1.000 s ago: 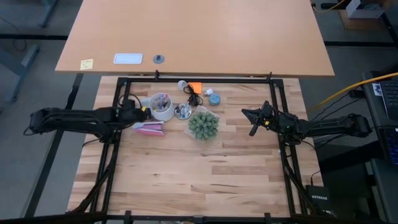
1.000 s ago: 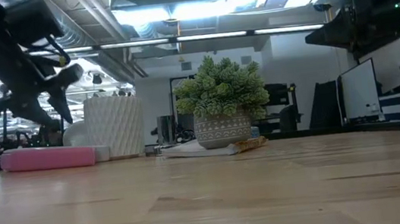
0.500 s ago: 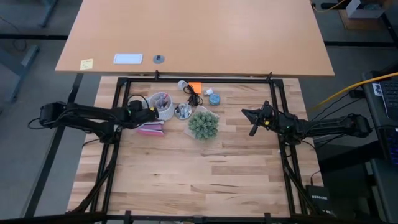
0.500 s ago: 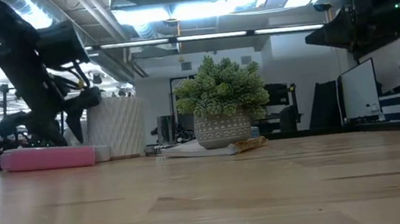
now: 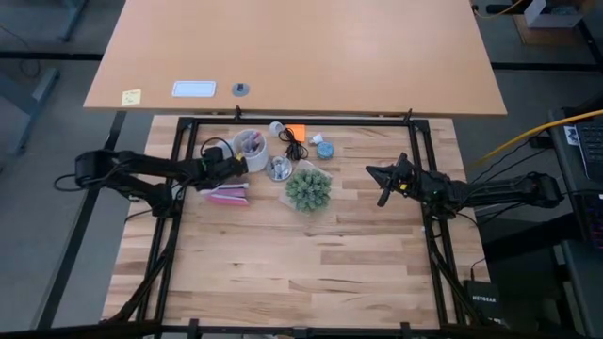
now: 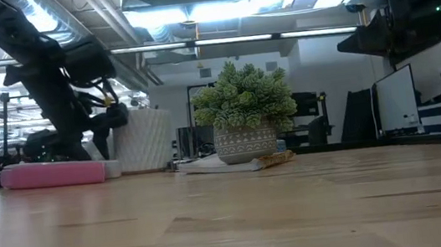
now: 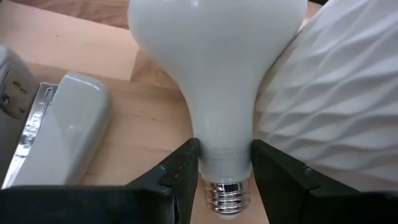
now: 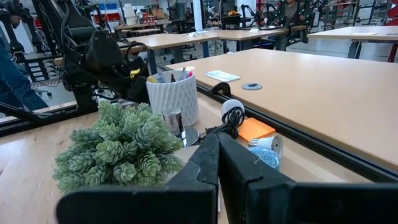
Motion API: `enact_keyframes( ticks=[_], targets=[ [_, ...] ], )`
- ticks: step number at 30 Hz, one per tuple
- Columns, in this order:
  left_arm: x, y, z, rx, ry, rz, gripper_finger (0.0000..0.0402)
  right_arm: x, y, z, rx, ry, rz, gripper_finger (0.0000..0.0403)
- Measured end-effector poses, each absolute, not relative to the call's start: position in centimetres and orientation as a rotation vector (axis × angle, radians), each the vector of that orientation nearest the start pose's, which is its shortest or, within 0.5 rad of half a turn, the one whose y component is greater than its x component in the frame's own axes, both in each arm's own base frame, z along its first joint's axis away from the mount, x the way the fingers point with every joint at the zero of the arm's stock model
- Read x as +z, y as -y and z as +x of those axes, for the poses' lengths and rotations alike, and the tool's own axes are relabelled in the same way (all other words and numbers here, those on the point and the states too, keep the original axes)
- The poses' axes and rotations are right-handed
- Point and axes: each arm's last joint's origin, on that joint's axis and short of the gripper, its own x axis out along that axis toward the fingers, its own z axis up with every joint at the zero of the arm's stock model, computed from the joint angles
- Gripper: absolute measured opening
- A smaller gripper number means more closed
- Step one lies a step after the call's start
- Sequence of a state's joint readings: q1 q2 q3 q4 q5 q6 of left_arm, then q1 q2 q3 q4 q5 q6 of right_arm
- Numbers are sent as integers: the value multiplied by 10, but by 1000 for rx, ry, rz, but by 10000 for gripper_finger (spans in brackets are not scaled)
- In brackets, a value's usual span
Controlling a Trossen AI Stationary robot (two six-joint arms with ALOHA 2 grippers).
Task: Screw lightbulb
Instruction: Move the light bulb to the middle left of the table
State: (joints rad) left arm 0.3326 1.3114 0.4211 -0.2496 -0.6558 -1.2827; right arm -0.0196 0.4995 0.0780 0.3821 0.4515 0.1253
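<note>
left end effector (image 7: pixel 225 165) part open around lightbulb (image 7: pixel 217 68) neck, keeping screw base free | white cup (image 7: pixel 336 99) touching bulb | right end effector (image 5: pixel 382 195) fingers together, waiting well apart

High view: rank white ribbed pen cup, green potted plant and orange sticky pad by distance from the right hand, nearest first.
From the right hand, hovering over the table's right side:
1. Green potted plant, centre, nearest.
2. Orange sticky pad, at the far edge, centre.
3. White ribbed pen cup, far left, by the left hand.
</note>
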Motion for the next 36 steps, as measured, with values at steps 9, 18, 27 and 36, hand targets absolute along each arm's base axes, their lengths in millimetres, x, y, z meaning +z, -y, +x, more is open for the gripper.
enact_keyframes(
  ticks=[9, 18, 27, 36],
  targets=[
    [121, -80, 178, 1404, -473, -851, 139, 179, 15, 130, -474, -28, 110, 5],
    [119, -73, 182, 1261, -604, -821, 140, 179, 15, 130, -474, -28, 110, 5],
    [117, -71, 181, 1259, -625, -818, 139, 179, 15, 130, -474, -28, 111, 5],
    [110, -72, 183, 1293, -643, -780, 139, 179, 15, 130, -474, -28, 111, 5]
  ],
)
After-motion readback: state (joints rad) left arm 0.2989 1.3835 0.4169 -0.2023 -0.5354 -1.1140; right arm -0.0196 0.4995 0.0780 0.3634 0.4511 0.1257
